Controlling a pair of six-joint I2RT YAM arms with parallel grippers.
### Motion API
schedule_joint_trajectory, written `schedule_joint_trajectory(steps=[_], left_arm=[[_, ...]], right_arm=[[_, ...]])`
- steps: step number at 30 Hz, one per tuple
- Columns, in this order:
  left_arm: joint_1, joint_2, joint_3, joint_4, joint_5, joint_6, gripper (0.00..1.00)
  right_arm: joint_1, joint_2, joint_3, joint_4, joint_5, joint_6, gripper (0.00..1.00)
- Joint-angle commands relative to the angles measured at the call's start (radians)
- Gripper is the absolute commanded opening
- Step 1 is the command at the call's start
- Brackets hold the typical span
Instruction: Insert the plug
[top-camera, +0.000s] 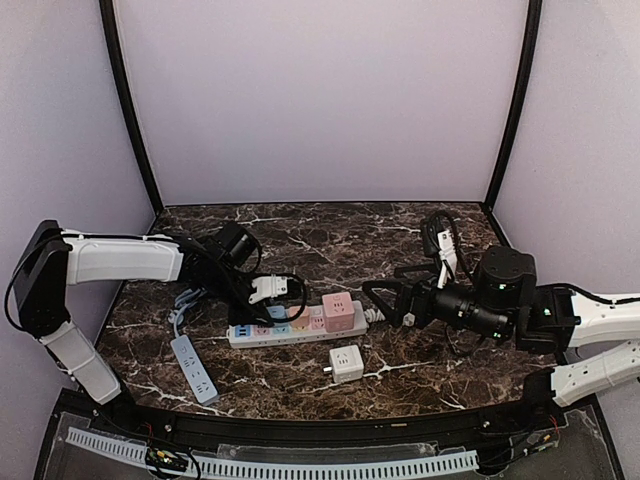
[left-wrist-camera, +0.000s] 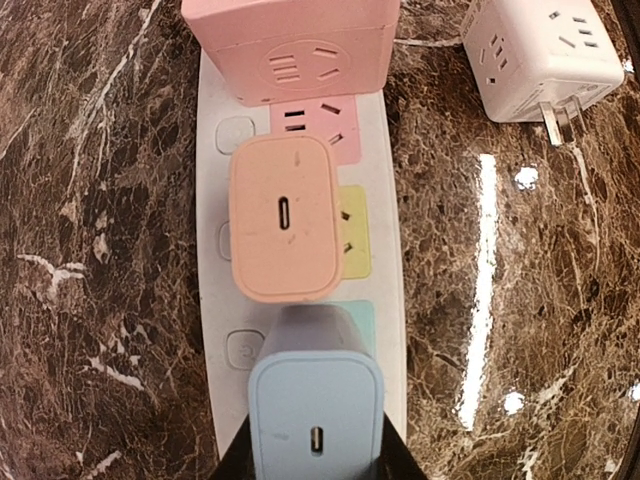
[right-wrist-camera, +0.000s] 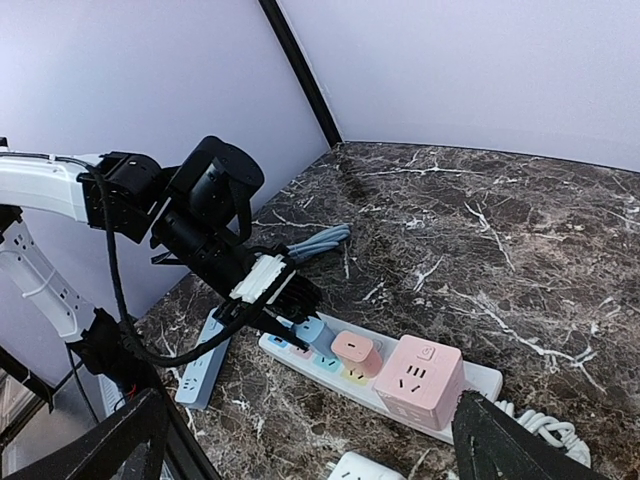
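My left gripper (top-camera: 266, 291) grips the blue charger (left-wrist-camera: 315, 420) over a socket near the power strip's (left-wrist-camera: 388, 290) left end, seemingly not pushed home, while my right gripper (top-camera: 375, 302) rests wide open.

Blue plug (left-wrist-camera: 315, 410), peach plug (left-wrist-camera: 285, 215), pink cube (left-wrist-camera: 290, 45), white strip (left-wrist-camera: 225, 295), brown marble (left-wrist-camera: 100, 250).

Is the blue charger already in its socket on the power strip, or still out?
Cannot tell. The left gripper grips the blue charger over the green socket of the power strip; its prongs are hidden.
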Motion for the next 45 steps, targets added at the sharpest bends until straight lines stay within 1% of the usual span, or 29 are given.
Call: schedule_joint_trajectory(steps=[1,6,26,32,35,38,42,45], left_arm=[[0.001,0.003,0.021,-0.023,0.011,0.015,0.01],[0.001,0.014,0.036,-0.046,0.020,0.018,0.01],[0.001,0.122,0.120,-0.141,-0.050,0.000,0.01],[-0.005,0.143,0.122,-0.144,-0.135,-0.023,0.01],[-0.007,0.142,0.107,-0.145,-0.124,-0.016,0.01],[-0.007,0.159,0.118,-0.179,-0.081,-0.008,0.01],[-0.003,0.228,0.208,-0.265,-0.073,-0.033,0.01],[-0.003,0.240,0.207,-0.246,-0.084,-0.013,0.01]], right_arm=[[0.007,0.006,-0.006,0.026,-0.004,-0.012,0.99],[0.006,0.011,-0.004,0.027,-0.004,-0.012,0.99],[0.007,0.018,-0.003,0.027,-0.008,-0.013,0.99],[0.008,0.016,-0.003,0.027,-0.008,-0.013,0.99],[0.007,0.016,-0.003,0.027,-0.009,-0.013,0.99],[0.007,0.019,-0.001,0.027,-0.011,-0.013,0.99],[0.007,0.017,-0.001,0.027,-0.015,-0.012,0.99],[0.006,0.014,-0.003,0.026,-0.013,-0.014,0.99]])
